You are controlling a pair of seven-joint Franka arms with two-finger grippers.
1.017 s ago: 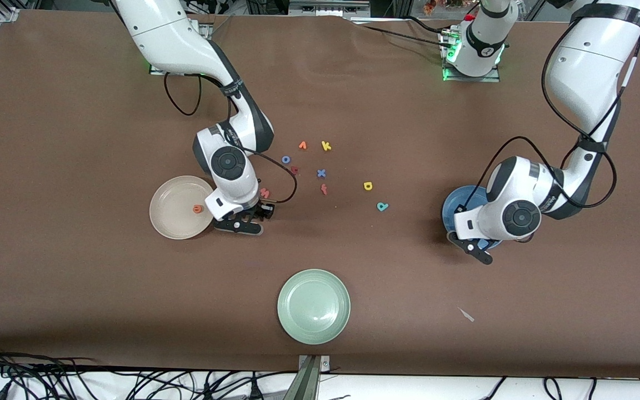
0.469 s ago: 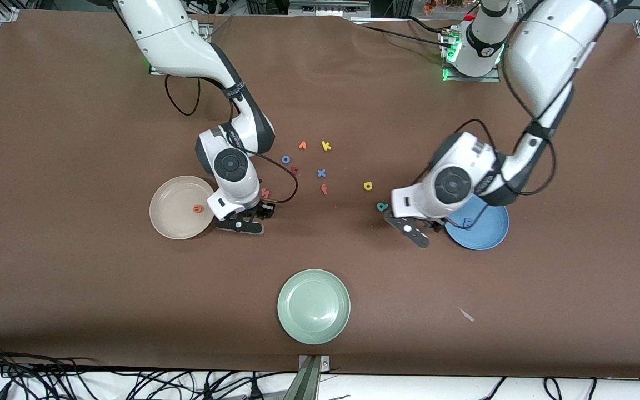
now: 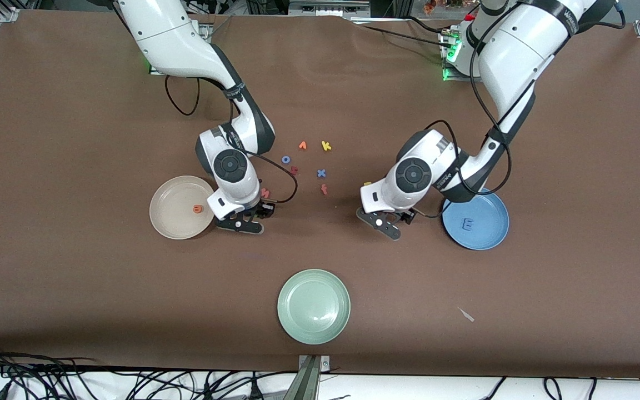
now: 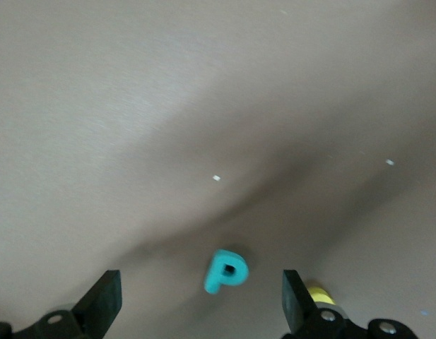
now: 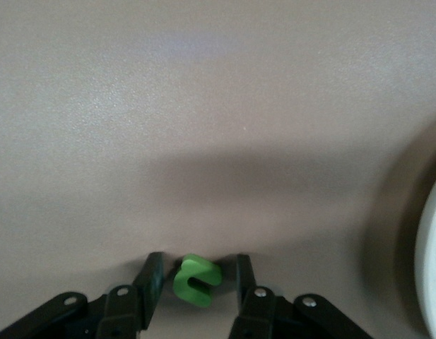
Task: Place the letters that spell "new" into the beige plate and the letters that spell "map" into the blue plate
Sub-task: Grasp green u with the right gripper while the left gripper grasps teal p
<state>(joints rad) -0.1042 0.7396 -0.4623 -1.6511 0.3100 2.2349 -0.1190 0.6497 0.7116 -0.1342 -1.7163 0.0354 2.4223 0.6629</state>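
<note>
The beige plate (image 3: 173, 216) holds the orange e (image 3: 198, 209). Beside it my right gripper (image 3: 240, 221) is down at the table, open, its fingers narrow around the green n (image 5: 196, 281) with a small gap on each side. The pink-red w (image 3: 265, 193) lies just past that hand. The blue plate (image 3: 489, 233) holds the light-blue m (image 3: 468, 224). My left gripper (image 3: 385, 222) hangs low and wide open (image 4: 201, 296) over the teal p (image 4: 226, 270), which lies on the table between the fingers. The yellow a (image 4: 320, 294) peeks out beside one finger.
Loose letters lie between the two hands: an orange-red one (image 3: 302, 145), yellow k (image 3: 326, 146), blue o (image 3: 285, 159), dark red h (image 3: 294, 170), blue x (image 3: 321, 173) and orange-red f (image 3: 324, 189). A pale green plate (image 3: 313, 305) sits nearer the front camera.
My left arm swung from over the blue plate to above the teal p and its jaws opened wide; the m now lies in the blue plate. My right gripper's fingers narrowed around the n.
</note>
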